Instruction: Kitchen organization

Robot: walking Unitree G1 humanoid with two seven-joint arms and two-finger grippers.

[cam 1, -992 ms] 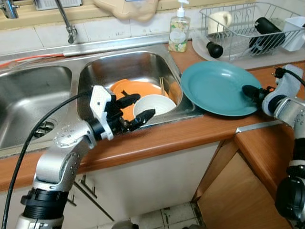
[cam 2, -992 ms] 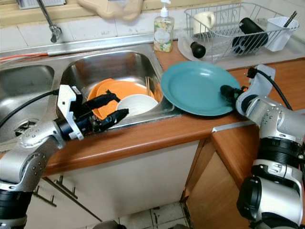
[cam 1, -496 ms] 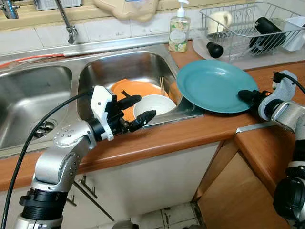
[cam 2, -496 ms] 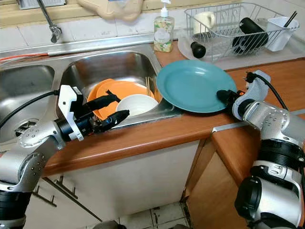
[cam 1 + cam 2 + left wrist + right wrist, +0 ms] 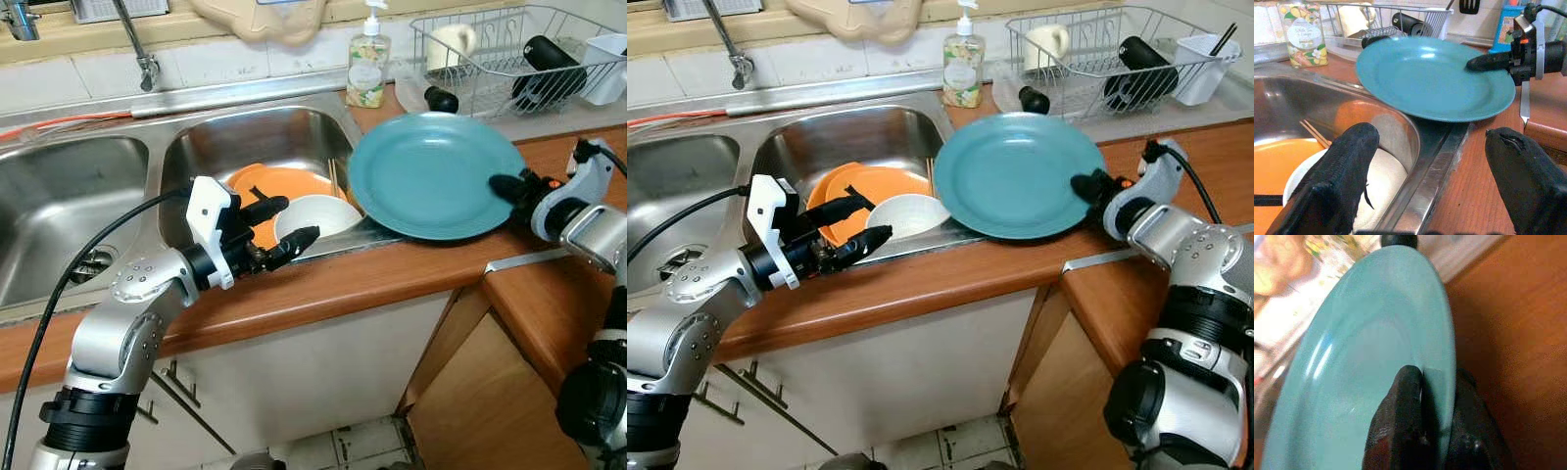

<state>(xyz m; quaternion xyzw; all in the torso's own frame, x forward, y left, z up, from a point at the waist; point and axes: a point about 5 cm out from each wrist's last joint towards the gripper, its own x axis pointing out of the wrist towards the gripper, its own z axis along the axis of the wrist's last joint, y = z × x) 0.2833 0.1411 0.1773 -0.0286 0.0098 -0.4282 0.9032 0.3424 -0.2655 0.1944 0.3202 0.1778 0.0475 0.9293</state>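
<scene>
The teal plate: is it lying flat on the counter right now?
No. The right end effector pinches the teal plate by its rim, holding it tilted above the counter.

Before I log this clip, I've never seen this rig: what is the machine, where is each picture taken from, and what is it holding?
It is a humanoid robot with two silver arms at a kitchen counter. Two pictures come from its head cameras, looking down; the other two from cameras on its wrists. The right gripper pinches the rim of a teal plate, tilted beside the sink. The left gripper is open and empty, over an orange plate and a white bowl in the sink. Behind stand a soap bottle and a dish rack.
</scene>
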